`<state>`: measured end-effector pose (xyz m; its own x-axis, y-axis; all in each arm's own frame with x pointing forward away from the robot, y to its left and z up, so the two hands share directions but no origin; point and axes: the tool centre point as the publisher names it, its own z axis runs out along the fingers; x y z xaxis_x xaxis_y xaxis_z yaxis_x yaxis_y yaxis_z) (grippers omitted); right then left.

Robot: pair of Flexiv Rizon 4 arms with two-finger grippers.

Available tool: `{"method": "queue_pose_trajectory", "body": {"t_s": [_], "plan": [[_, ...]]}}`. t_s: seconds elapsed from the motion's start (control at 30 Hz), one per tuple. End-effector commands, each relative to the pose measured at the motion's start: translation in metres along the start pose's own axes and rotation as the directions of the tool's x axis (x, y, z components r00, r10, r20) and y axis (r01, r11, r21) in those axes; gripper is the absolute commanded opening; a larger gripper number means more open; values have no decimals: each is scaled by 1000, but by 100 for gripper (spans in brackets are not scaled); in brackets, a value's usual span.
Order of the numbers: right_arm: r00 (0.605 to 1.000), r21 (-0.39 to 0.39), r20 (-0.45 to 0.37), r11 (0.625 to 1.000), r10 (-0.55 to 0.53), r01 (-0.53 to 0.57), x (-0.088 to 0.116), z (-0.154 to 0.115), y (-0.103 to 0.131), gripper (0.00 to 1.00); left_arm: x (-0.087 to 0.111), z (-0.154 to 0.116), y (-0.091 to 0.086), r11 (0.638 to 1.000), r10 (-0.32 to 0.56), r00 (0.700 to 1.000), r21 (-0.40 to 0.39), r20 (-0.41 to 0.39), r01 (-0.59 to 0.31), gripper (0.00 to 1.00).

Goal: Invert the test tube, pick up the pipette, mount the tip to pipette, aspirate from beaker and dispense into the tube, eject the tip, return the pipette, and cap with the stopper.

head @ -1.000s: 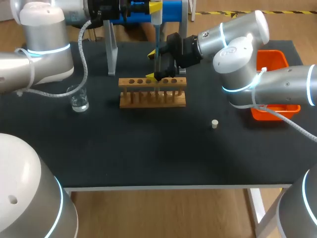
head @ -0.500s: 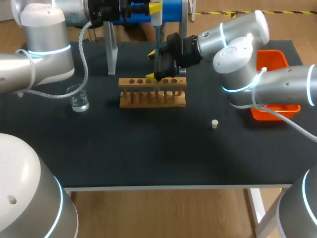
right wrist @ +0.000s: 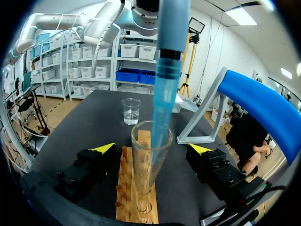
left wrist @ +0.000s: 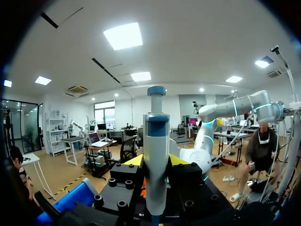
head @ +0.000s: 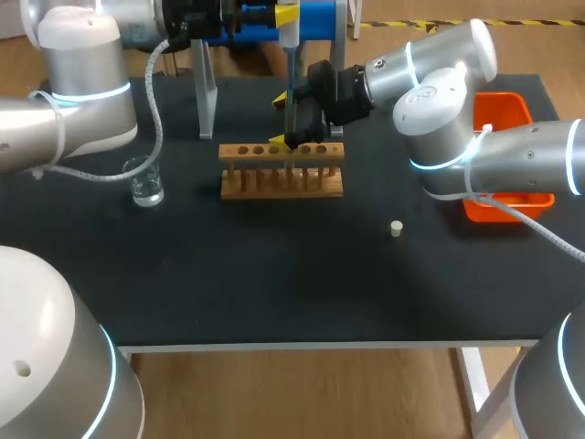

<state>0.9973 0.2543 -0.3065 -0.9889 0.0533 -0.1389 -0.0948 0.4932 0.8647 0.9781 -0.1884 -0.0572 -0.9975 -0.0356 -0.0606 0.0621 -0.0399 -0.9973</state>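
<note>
Current step, judged from the tip position: dispensing into the tube

Left side
- Clamped in the left gripper (left wrist: 155, 164): the pipette (left wrist: 156, 136), upright, plunger end uppermost, pinched at mid-body between both fingers.
- Fitted at the lower end with the tip (right wrist: 162, 113), lowered into the mouth of the tube (right wrist: 149, 162).

Right side
- Spread wide on the right gripper (right wrist: 153, 148): both fingers, one at each side of the tube, with a clear gap on either side, so holding nothing.
- Placed mouth-up in the rack (head: 281, 176) (seating in a hole judged, not plainly seen).

Done, as far as shown
- Tube turned mouth-up.
- Pipette picked up.
- Tip mounted.
- Aspiration probably complete, given the tip at the tube and well apart from the beaker (head: 146, 183).
- Clear liquid visible in the beaker, at the table's left.
- Liquid level in the tube: cannot tell.

Left to do
- Finish dispensing.
- Eject the tip, likely into the orange bin (head: 503, 114) at the table's right edge.
- Return the pipette to the stand (head: 207, 101) behind the rack.
- Cap the tube with the stopper (head: 396, 229), lying on the table to the right of the rack and nearer the front edge, apart from both grippers

Caution for the next move: withdraw the tip straight up to avoid tipping the unheld tube
</note>
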Motion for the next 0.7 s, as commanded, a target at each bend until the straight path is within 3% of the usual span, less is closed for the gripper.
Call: {"method": "queue_pose_trajectory", "body": {"t_s": [0.03, 0.7], "plan": [[1000, 2, 0, 1000, 0, 0, 0, 0, 0, 100, -1, 0, 0, 1000, 1, 1000, 2, -4, -1, 0], [1000, 2, 0, 1000, 0, 0, 0, 0, 0, 100, 9, 8, 4, 996, 49, 999, -74, 17, -48, 0]]}}
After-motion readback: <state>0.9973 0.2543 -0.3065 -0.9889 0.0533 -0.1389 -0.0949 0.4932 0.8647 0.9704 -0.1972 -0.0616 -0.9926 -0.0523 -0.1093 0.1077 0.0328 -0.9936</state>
